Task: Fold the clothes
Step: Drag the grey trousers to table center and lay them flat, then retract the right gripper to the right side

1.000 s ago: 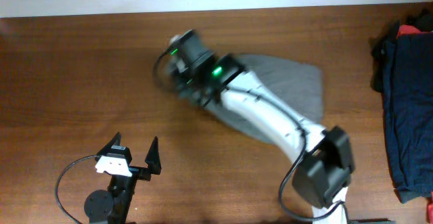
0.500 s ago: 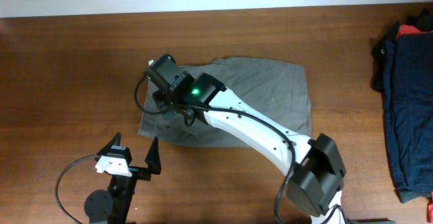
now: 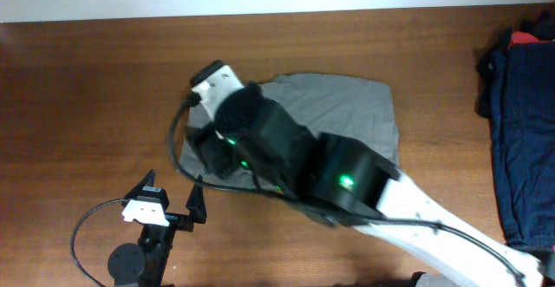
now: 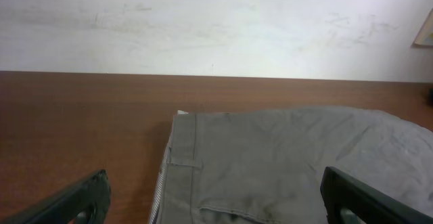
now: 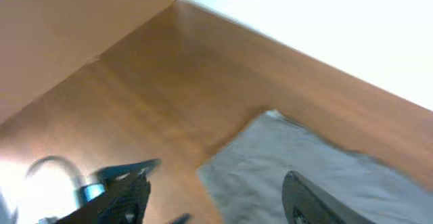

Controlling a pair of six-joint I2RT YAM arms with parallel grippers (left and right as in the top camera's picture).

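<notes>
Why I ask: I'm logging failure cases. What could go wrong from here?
1. Both open grippers crowd one corner of the grey shorts: the left gripper sits just off it while the right gripper hangs above it, so they could collide.
2. The shorts lie wrinkled; a fold now may trap creases.
3. A black cable loops beside the cloth edge and might snag it.

Left end effector (image 3: 173,181) splayed, right end effector (image 5: 216,193) likewise — arm outstretched
</notes>
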